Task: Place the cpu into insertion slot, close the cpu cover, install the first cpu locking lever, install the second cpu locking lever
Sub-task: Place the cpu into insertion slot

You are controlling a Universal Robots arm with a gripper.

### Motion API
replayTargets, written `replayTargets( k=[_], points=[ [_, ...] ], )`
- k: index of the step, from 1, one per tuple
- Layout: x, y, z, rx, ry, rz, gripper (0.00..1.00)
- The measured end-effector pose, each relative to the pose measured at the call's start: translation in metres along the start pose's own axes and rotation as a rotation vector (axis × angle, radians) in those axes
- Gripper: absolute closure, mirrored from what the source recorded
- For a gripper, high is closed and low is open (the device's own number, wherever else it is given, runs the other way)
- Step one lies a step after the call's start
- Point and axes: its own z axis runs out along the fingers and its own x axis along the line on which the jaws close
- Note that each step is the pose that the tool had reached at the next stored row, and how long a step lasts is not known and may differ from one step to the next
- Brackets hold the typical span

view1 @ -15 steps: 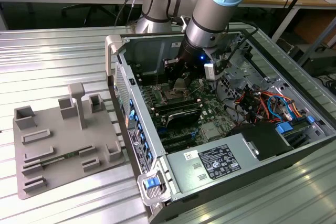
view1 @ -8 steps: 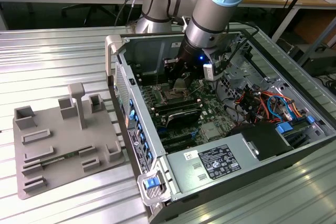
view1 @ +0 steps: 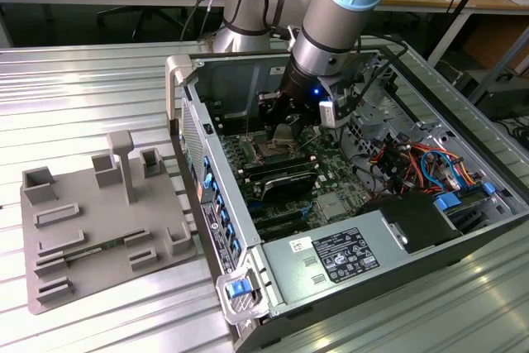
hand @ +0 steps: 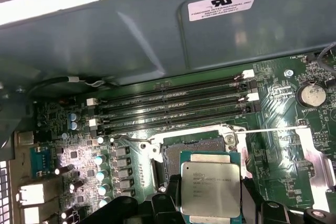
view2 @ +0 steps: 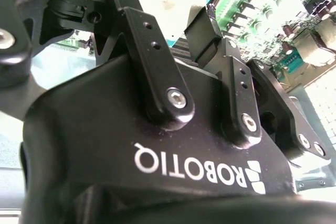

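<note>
- Cpu (hand: pixel 211 187): a small square chip with its silver-grey metal face towards the camera in the first wrist view. It hangs just above the insertion slot and is not seated in it.
- Gripper (hand: pixel 209 205): clamped on the cpu, with 2 black fingers (hand: pixel 252 203) pressing on opposite edges of the chip.
- Insertion slot (hand: pixel 172 158): a dark square socket with a silver rim. Part of it is hidden behind the chip and the rest is uncovered.
- Cpu cover (hand: pixel 317 169): a silver metal frame folded open, lying beside the slot on the green motherboard (hand: pixel 273 103).
- Memory slots (hand: pixel 173 106): long and black, running in parallel just beyond the socket.
- Computer case (view1: pixel 215 204): lies open on a ribbed metal table (view1: pixel 83 88) in the exterior view, with the arm (view1: pixel 339 14) reaching down into it.
- Grey fixture tray (view1: pixel 91 221): on the table towards the exterior view's left, well apart from the gripper.
</note>
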Motion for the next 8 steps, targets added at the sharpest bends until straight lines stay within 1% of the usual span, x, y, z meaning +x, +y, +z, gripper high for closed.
replayTargets(
  k=[8],
  points=[
    [0.0, -0.0001, 0.0006, 0.0009, -0.0024, 0.026, 0.45]
  ],
)
